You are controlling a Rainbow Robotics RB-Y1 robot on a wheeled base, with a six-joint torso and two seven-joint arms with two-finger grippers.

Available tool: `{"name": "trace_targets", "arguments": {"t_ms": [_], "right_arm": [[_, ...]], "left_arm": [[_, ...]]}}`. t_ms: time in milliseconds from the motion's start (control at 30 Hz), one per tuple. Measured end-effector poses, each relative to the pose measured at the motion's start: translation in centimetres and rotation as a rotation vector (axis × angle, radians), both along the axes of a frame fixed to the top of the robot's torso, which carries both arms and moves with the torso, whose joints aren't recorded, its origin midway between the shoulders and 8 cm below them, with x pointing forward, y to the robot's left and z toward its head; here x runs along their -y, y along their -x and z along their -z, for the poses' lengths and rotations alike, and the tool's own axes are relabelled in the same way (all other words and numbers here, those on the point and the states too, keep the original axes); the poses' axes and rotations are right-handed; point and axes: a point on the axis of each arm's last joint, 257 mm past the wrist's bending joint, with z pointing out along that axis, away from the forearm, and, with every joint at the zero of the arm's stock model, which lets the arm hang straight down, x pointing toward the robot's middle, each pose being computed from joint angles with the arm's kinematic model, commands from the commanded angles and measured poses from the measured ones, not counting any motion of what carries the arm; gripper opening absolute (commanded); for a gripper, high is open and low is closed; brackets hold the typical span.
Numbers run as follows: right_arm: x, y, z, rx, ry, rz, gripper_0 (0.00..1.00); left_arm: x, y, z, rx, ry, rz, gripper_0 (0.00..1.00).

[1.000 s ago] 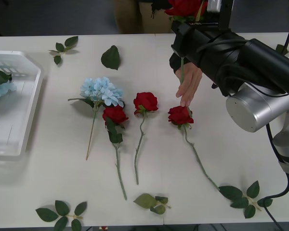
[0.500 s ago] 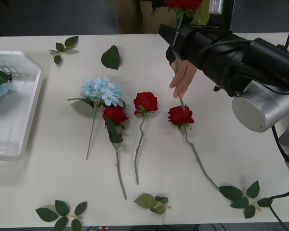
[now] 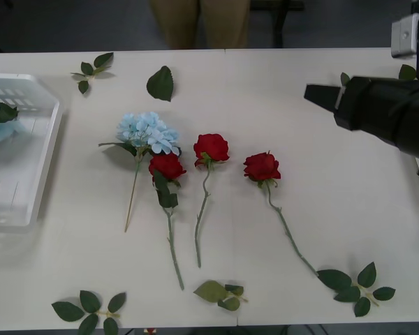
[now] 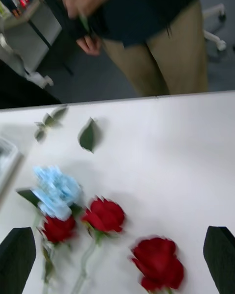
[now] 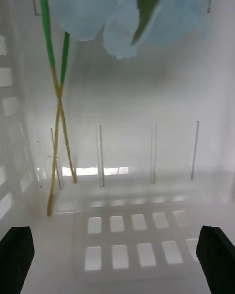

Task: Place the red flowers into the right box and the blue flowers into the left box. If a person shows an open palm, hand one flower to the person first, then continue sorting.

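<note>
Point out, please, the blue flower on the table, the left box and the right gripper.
blue flower [image 3: 147, 132], front view, middle of its head.
left box [image 3: 47, 150], front view, its right rim.
right gripper [image 4: 117, 262], right wrist view, midway between its open fingertips.

The right arm [image 3: 380, 112] is held out at the right side, its black forearm lying roughly level and pointed toward the left. In the right wrist view the right gripper [image 4: 117, 259] is seen with its jaws spread wide, one black fingertip [image 4: 17, 259] at each lower corner and nothing held between them. The left gripper [image 5: 117, 259] is likewise seen in the left wrist view with its jaws parted and empty, black fingertips [image 5: 15, 257] set at the two lower corners.
</note>
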Motion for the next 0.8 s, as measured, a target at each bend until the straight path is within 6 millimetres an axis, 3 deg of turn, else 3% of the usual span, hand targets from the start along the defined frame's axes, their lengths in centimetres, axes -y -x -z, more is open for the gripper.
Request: {"name": "trace_targets", "arguments": {"t_ms": [133,233,433,533,667,800], "right_arm": [[3.4,0.9,5.0,-0.071,0.203,-0.048,1.0],[5.9,0.8,9.4,-0.182,0.248,-0.054,1.0],[10.6,-0.4,17.3,-0.255,0.414,-0.117,1.0],[10.5,-0.9,20.4,-0.271,0.412,-0.124,1.0],[7.9,-1.1,23.4,-0.285,0.401,-0.166,1.0],[5.6,-1.5,25.6,-0.283,0.467,-0.214,1.0]], "left_arm": [[2.5,-1.1,-1.4,-0.033,0.037,-0.098,0.97],[5.0,-1.8,-2.5,-0.058,0.038,-0.142,0.97],[10.2,-1.8,-3.9,-0.105,-0.012,-0.005,0.97],[12.2,-1.6,-4.4,-0.119,-0.033,0.058,0.97],[15.2,-1.9,-4.3,-0.13,-0.074,0.054,0.96],[19.5,-3.3,-3.6,-0.106,-0.047,-0.053,0.97]]}}
